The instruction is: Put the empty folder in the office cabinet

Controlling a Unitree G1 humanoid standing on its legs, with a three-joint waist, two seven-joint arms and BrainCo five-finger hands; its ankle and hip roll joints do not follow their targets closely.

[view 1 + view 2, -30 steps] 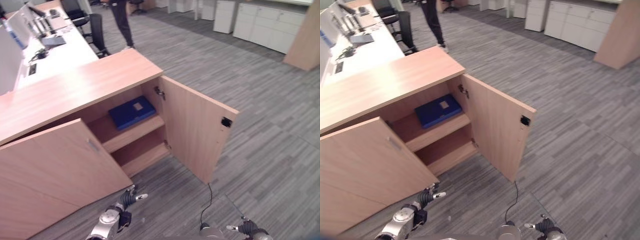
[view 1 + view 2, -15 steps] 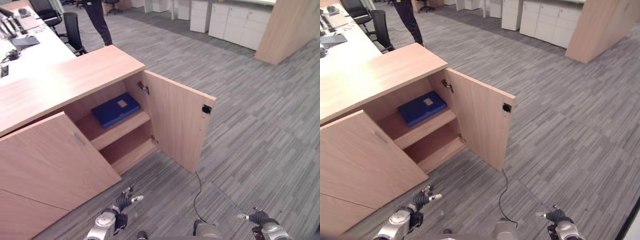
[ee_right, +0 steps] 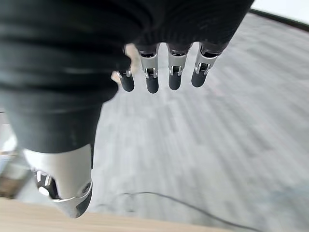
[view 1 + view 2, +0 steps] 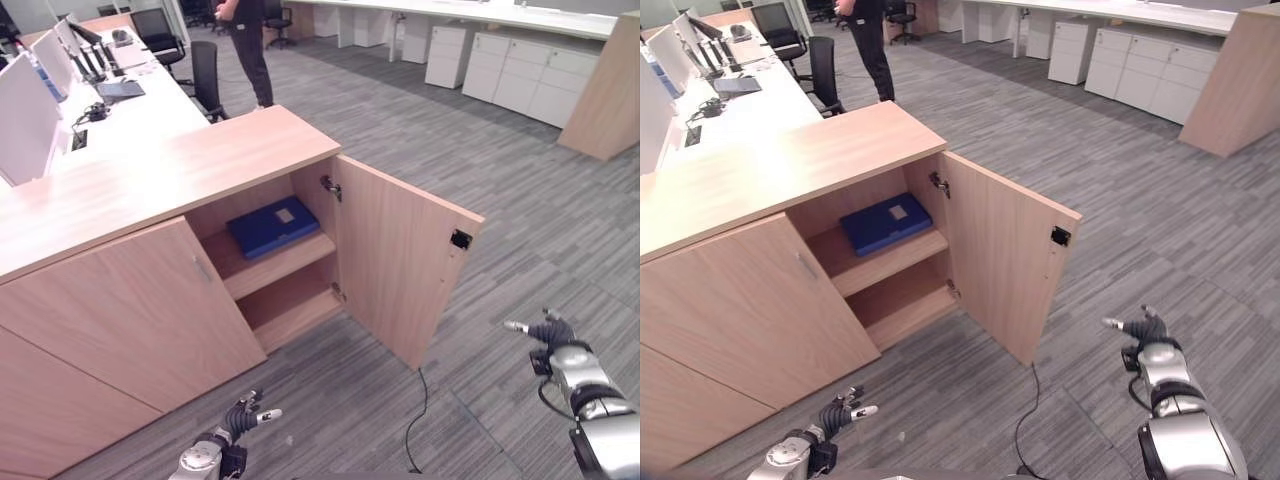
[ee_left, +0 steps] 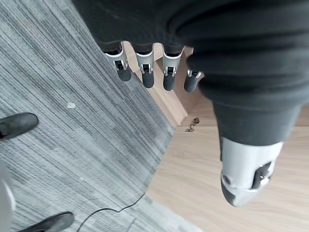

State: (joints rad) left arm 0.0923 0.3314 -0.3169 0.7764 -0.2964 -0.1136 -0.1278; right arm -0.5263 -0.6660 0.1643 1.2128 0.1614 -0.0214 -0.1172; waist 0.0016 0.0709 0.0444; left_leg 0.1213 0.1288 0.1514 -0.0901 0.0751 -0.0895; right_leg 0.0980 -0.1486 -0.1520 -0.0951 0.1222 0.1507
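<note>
A blue folder [image 4: 272, 225] with a small white label lies flat on the upper shelf of the wooden office cabinet [image 4: 190, 165]. The cabinet's right door [image 4: 405, 260] stands swung wide; its left door [image 4: 140, 315] is closed. My left hand [image 4: 240, 422] hangs low over the carpet in front of the closed door, open and holding nothing, its fingers [image 5: 145, 70] straight. My right hand [image 4: 548, 335] is raised to the right of the swung door, apart from it, also open and holding nothing, with straight fingers [image 3: 159, 72].
A person [image 4: 248, 45] stands beyond the cabinet near black office chairs [image 4: 205, 75]. A white desk [image 4: 120, 110] with monitors runs behind the cabinet. White drawer units [image 4: 520, 75] line the far wall. Grey carpet [image 4: 520, 200] spreads wide to the right.
The camera has swung, shifting the whole scene. My right hand has risen from the bottom edge to beside the swung door. The folder stays on the shelf.
</note>
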